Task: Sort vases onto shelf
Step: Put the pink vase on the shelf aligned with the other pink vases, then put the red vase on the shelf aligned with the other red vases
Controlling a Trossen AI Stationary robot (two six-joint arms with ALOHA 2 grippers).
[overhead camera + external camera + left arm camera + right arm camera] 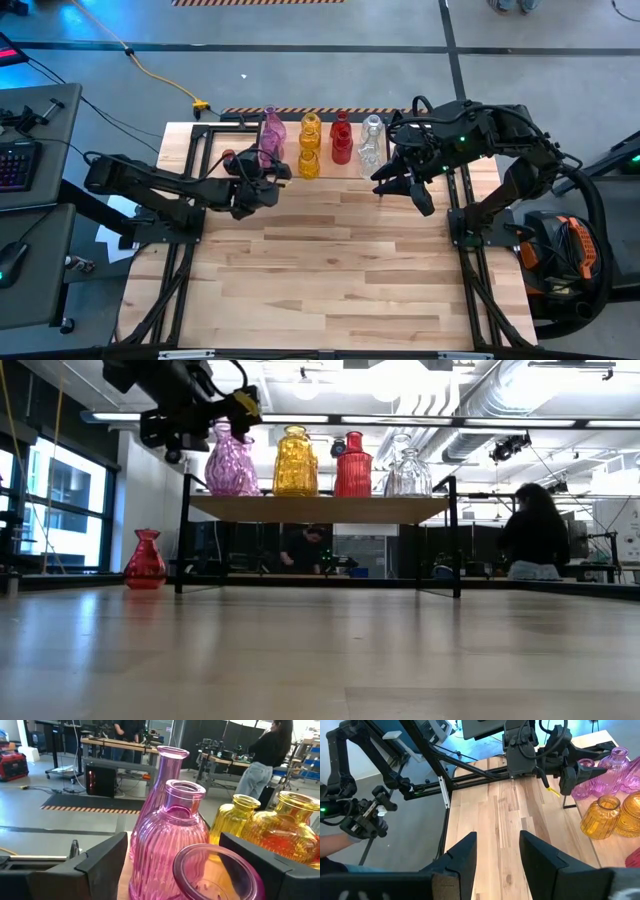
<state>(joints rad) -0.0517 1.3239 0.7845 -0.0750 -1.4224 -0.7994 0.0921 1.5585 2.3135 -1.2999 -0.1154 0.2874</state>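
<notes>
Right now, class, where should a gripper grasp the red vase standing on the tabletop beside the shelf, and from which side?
Grip the red vase at its narrow neck, from above: it stands upright, its body bulges and the rim flares, likely checking slip. The left gripper is nearest.

On the shelf [320,508], with its pale wood top and black frame, I see vases in colour rows: ribbed pink vases [170,840], amber-yellow vases [310,145], red vases [341,140], and clear vases [371,143]. A lone red vase [145,561] stands on my worktop [330,260] of striped light planks. Both arms are black; a yellow cable [160,75] crosses the grey floor.
</notes>
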